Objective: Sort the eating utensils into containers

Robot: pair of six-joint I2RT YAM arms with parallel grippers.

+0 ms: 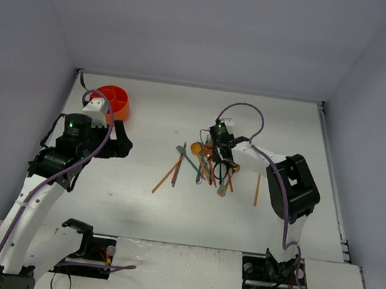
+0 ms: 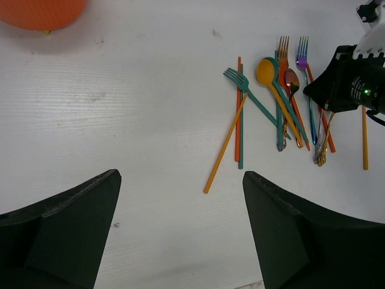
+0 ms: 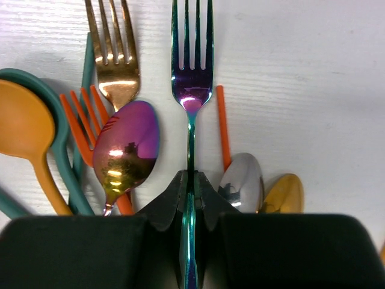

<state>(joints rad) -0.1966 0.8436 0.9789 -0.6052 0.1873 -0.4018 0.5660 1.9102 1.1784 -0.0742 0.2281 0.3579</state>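
The eating utensils lie in a loose pile [image 1: 204, 164] at the table's middle. My right gripper [image 3: 191, 180] is shut on the thin handle of an iridescent purple-teal fork [image 3: 191, 66], its tines pointing away. Beside that fork lie a pink-gold spoon [image 3: 126, 147], a gold fork [image 3: 114, 54], an orange fork [image 3: 84, 120], a silver spoon [image 3: 240, 180] and a gold spoon [image 3: 284, 194]. The orange-red container [image 1: 113, 101] stands at the far left. My left gripper [image 2: 180, 174] hovers open near it, holding nothing. The pile [image 2: 283, 96] is to its right.
A teal fork [image 2: 240, 84], a yellow spoon [image 2: 267, 71] and crossed orange, yellow and teal chopsticks [image 2: 225, 144] form the pile's left side. One orange chopstick [image 1: 257, 189] lies alone to the right. Grey walls close in the table on three sides.
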